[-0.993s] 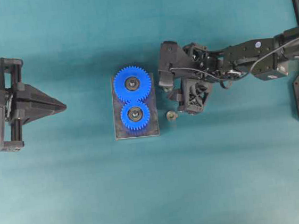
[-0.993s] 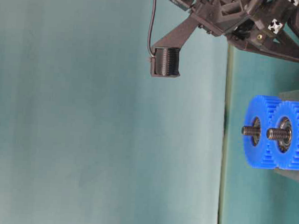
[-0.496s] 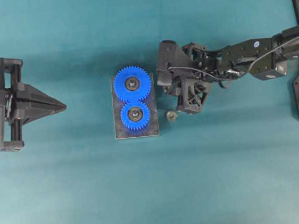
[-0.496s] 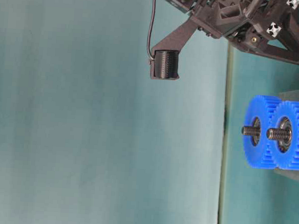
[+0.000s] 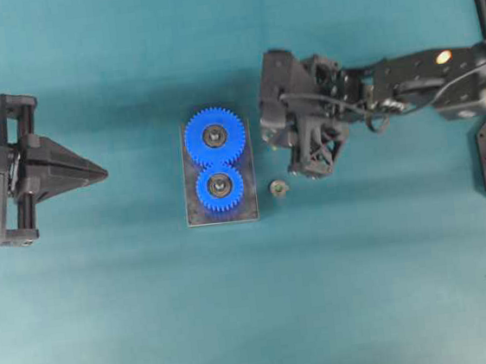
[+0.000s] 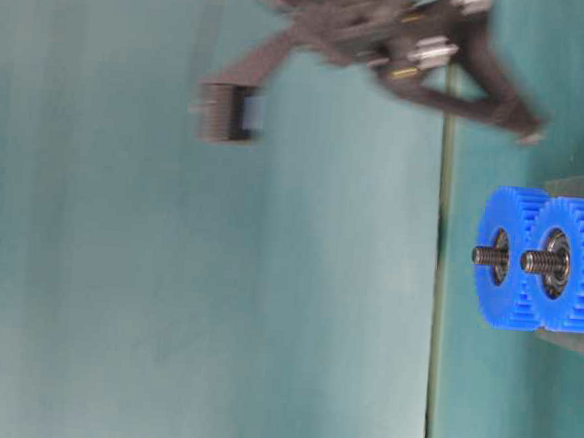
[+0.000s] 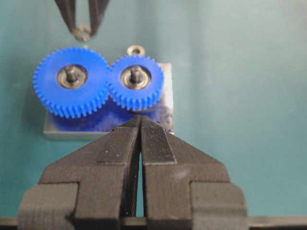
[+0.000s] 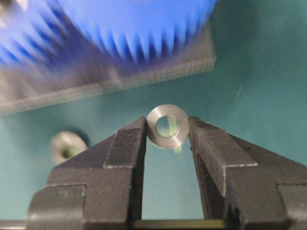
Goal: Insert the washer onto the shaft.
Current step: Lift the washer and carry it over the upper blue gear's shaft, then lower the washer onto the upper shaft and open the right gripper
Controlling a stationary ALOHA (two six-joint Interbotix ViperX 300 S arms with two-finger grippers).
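Teal worktop [image 5: 109,318]. Right gripper [image 8: 167,127] has closed from wide apart onto the washer [image 8: 167,126], now clamped edgewise between its fingertips, and lifted. Shaft [image 5: 215,135] just ahead; spare washer [image 5: 278,188] below-left. Left gripper [image 7: 140,125] together. Pick appears done; insertion remains.

Two blue gears [image 5: 217,161], two threaded shafts [image 6: 515,260], two washers, one grey base plate [image 5: 248,210].

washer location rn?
Right wrist view: washer pinched edge-on between the right gripper fingertips, above the table, just short of the gear plate.
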